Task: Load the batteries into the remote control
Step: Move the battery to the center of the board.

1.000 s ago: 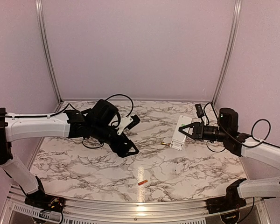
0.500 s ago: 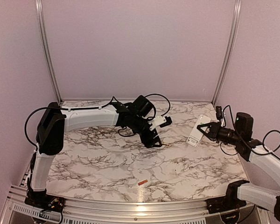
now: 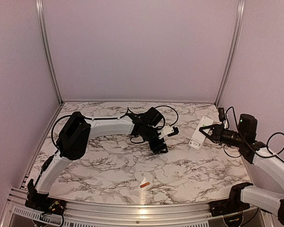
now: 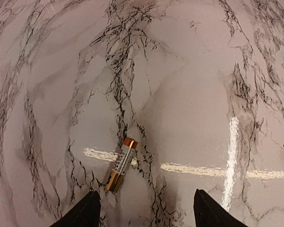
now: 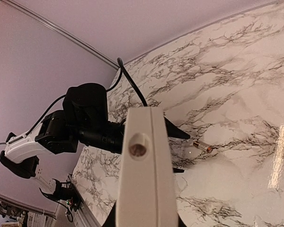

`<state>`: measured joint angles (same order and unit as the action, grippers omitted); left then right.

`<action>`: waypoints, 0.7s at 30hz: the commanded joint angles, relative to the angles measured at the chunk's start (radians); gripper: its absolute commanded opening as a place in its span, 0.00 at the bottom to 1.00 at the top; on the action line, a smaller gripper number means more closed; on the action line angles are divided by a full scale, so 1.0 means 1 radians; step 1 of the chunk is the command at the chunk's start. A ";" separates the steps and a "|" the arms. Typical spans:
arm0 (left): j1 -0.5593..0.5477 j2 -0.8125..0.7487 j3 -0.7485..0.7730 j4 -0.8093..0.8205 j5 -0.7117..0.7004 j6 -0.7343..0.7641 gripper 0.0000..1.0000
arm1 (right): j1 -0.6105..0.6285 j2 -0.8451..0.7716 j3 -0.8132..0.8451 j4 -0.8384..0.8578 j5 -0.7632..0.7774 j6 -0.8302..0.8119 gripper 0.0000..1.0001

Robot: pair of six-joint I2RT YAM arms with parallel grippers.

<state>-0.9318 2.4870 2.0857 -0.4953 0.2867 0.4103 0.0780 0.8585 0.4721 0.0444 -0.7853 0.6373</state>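
left pincer (image 4: 146, 203) has swung to mid-frame and narrowed slightly; jaws stand apart around the gold battery (image 4: 121, 164), lower centre, not touching. right pincer (image 3: 206, 133) grips the remote (image 3: 199, 134), raised at right. orange battery (image 3: 144, 184) lies lower centre. judgement: pickup imminent.

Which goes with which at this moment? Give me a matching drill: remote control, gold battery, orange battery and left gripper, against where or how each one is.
Things:
1. remote control
2. gold battery
3. orange battery
4. left gripper

Places and states:
A. alone on the table, near its front edge
B. open, poised low over the table
C. held off the table by the right gripper
D. lying flat on the table just below the left gripper

Pairs: 1-C, 2-D, 3-A, 4-B
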 commanded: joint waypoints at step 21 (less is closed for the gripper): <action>0.036 0.200 0.209 0.011 0.102 -0.069 0.63 | -0.008 0.009 0.002 0.034 -0.050 0.005 0.00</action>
<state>-0.8989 2.6392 2.2707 -0.4316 0.3664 0.3584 0.0776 0.8730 0.4625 0.0509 -0.8249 0.6430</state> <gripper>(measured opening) 0.651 0.139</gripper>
